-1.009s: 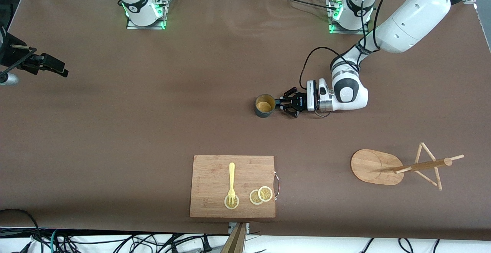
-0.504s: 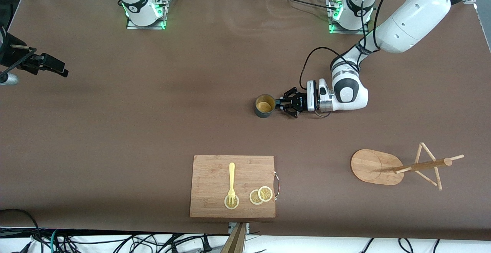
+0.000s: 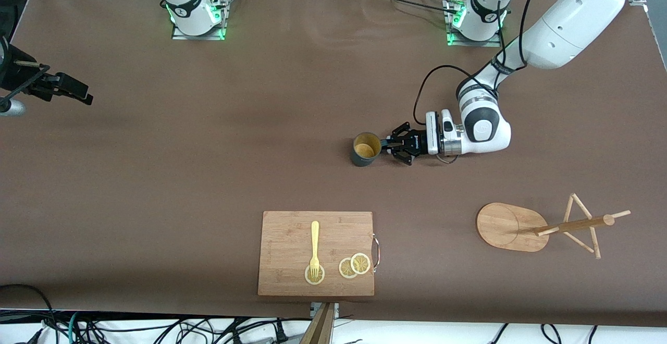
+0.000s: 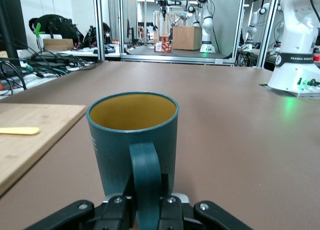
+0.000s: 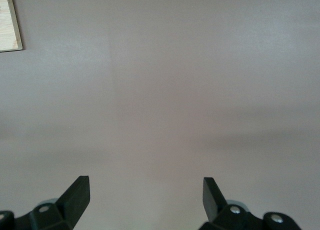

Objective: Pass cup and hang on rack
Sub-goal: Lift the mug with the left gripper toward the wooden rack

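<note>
The cup (image 3: 366,148) is a dark teal mug with a yellowish inside, upright near the middle of the table. My left gripper (image 3: 388,147) is shut on its handle from the left arm's side. In the left wrist view the cup (image 4: 132,135) fills the centre, and the fingers (image 4: 118,206) of my left gripper (image 4: 146,202) clamp the cup's handle. The rack (image 3: 503,225) stands nearer the front camera, toward the left arm's end. My right gripper (image 3: 83,95) waits open at the right arm's end, over bare table (image 5: 145,190).
A wooden cutting board (image 3: 292,234) lies near the front edge with a yellow fork (image 3: 314,247) and lemon slices (image 3: 354,266) on it. Its corner (image 4: 30,135) shows in the left wrist view. The arms' bases (image 3: 195,13) stand along the back edge.
My left gripper has shifted a little toward the left arm's end, with the cup held by its handle moving along. The right arm has not moved.
</note>
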Robot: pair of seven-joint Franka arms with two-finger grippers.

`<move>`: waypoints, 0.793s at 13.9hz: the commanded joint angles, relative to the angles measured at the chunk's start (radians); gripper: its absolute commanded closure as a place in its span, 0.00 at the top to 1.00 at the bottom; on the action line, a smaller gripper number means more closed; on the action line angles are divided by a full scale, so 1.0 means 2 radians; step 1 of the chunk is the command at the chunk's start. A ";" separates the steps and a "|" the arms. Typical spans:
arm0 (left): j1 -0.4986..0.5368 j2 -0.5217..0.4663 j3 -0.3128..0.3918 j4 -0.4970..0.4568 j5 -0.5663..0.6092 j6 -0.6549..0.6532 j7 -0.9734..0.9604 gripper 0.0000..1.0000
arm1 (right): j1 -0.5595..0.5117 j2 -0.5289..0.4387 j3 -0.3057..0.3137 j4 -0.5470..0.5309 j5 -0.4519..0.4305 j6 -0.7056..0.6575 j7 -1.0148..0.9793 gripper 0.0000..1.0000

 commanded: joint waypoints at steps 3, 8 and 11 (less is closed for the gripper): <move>0.060 -0.101 -0.026 -0.084 -0.014 -0.051 -0.021 0.00 | -0.001 0.001 -0.001 0.003 0.004 -0.001 0.001 1.00; 0.139 -0.185 -0.028 -0.131 0.047 -0.191 -0.106 0.00 | -0.001 0.001 -0.001 0.003 0.004 -0.001 0.001 1.00; 0.208 -0.197 -0.028 -0.129 0.121 -0.280 -0.150 0.00 | -0.001 0.001 -0.001 0.003 0.004 -0.001 0.001 1.00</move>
